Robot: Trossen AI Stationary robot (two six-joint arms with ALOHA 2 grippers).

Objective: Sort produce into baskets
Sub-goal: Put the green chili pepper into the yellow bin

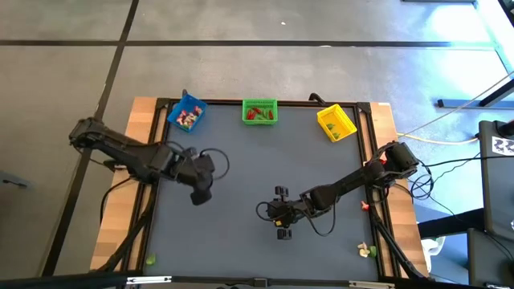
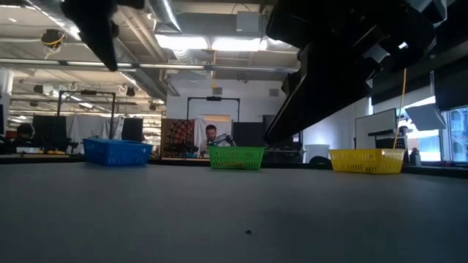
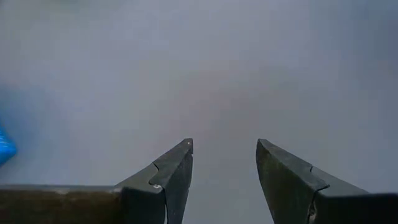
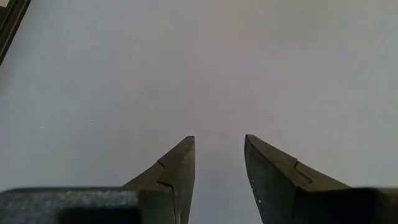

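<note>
Three baskets stand along the table's far edge: a blue basket [image 1: 186, 113] with red and whitish produce, a green basket [image 1: 260, 111] with red and green pieces, and a yellow basket [image 1: 336, 122] with a green piece. They also show in the low view: the blue basket [image 2: 117, 152], the green basket [image 2: 235, 158] and the yellow basket [image 2: 365, 161]. My left gripper [image 3: 224, 148] is open and empty over the mat left of centre. My right gripper [image 4: 219, 142] is open and empty over the mat's middle near side.
A whitish and green piece [image 1: 367, 251] lies on the mat at the near right. A small green piece [image 1: 149, 259] lies on the mat at the near left. A red bit [image 1: 363, 205] lies by the right edge. A person [image 2: 210, 139] sits beyond the table.
</note>
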